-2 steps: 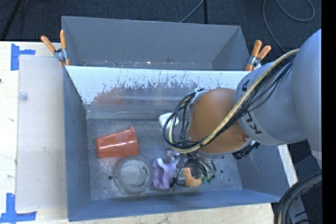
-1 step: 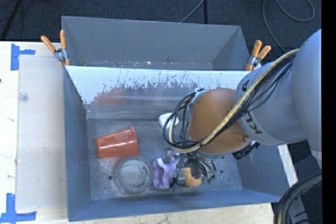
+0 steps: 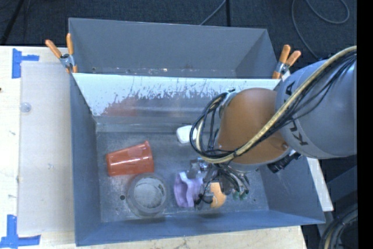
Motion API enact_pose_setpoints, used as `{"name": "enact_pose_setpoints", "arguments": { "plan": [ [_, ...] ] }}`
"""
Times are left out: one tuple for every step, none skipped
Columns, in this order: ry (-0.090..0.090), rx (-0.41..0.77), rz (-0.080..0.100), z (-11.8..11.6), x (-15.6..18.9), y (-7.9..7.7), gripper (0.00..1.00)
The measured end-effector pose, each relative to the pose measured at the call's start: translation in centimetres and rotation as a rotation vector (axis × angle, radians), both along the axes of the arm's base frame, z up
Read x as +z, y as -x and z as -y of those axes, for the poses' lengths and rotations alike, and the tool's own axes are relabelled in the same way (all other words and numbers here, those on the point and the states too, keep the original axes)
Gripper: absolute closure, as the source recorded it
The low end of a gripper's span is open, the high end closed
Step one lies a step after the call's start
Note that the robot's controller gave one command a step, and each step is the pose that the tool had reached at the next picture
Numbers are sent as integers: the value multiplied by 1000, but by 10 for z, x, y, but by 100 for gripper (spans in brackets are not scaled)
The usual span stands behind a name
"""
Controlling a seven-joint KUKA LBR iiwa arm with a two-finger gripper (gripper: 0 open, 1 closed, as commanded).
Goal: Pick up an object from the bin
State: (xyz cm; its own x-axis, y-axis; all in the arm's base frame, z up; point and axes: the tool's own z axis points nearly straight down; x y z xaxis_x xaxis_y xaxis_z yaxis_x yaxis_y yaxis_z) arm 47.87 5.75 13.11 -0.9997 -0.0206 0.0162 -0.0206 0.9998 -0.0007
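My gripper (image 3: 205, 190) is down low at the bin's front right, below the orange wrist cover. Its fingertips sit among small things: a crumpled purple piece (image 3: 185, 189) just to its left and an orange-yellow rounded thing (image 3: 218, 195) right beside it on the right. Whether either is between the fingers is hidden. A greenish small thing (image 3: 241, 194) lies a little further right.
A red-orange plastic cup (image 3: 129, 159) lies on its side at the left. A clear round lid or cup (image 3: 147, 194) rests in front of it. A white object (image 3: 183, 134) peeks out behind the arm's cables.
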Motion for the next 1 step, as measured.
{"name": "enact_pose_setpoints", "arguments": {
  "plan": [
    [-1,36,11,-3,35,-3,100]
  ]
}}
